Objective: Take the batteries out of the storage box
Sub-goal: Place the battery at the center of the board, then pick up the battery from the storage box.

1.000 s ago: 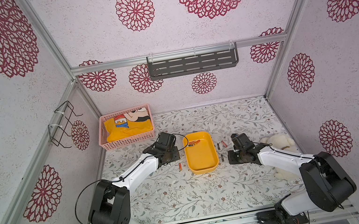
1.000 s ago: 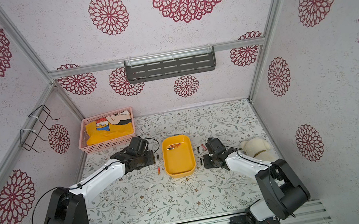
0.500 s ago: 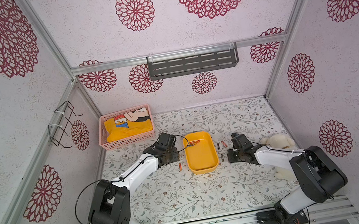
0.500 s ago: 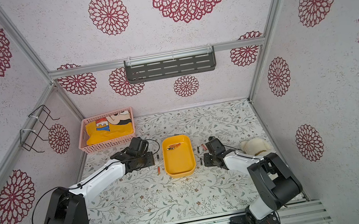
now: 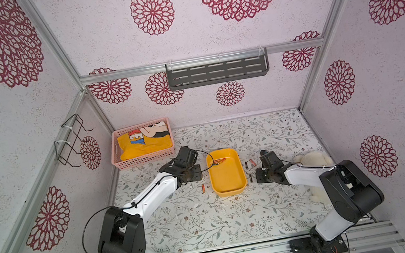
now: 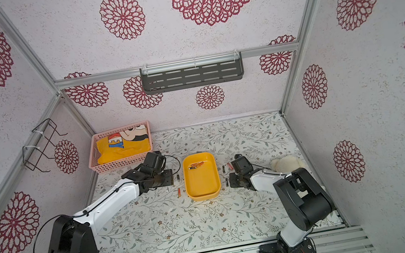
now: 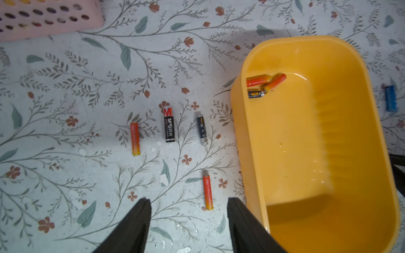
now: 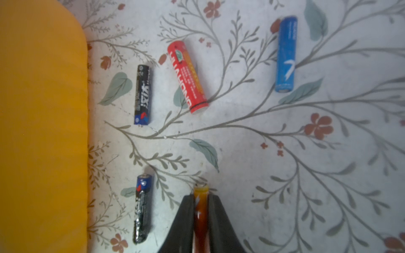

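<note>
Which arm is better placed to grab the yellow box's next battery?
Left, probably: the left end effector is open, empty, beside the storage box near the remaining batteries; the right end effector has an orange battery between its fingers.

Basket (image 5: 145, 159): pink, lattice-walled, in the desk's far left corner, near the back wall.
Cloth (image 5: 143, 145): yellow with a cartoon print and blue letters, lying in the basket and filling most of it.
Shelf (image 5: 217, 73): grey, slotted, hung from the back wall's rail.
Rack (image 5: 70, 143): black wire, fastened to the left wall's rail with white ties.
Plush (image 5: 312, 159): white, on the desk near the right wall.
Desk (image 5: 211, 220): pale cover printed with leaves and small flowers.
Walls (image 5: 386, 102): pale, with dark red flower medallions.
</note>
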Robot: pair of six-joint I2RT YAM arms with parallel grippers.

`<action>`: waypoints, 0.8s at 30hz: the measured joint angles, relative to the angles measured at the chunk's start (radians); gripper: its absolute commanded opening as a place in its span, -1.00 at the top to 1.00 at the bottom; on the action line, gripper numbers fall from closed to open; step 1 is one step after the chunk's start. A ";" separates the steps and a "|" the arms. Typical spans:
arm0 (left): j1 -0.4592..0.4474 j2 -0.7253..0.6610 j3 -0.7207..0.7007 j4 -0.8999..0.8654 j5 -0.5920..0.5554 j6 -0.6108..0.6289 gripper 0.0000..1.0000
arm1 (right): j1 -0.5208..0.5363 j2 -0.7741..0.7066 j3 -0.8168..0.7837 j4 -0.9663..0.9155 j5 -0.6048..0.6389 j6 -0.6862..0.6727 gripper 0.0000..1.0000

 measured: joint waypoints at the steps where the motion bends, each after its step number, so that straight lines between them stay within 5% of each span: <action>1: 0.000 0.000 0.014 -0.004 0.005 0.016 -0.23 | 0.000 0.000 0.001 0.001 0.002 -0.002 0.38; 13: 0.000 0.079 0.353 -0.058 0.096 0.280 -0.19 | -0.016 -0.104 0.085 -0.124 -0.021 -0.006 0.17; 24: -0.045 0.500 0.789 -0.288 0.164 0.508 -0.11 | -0.064 -0.415 -0.062 0.012 -0.018 -0.003 0.09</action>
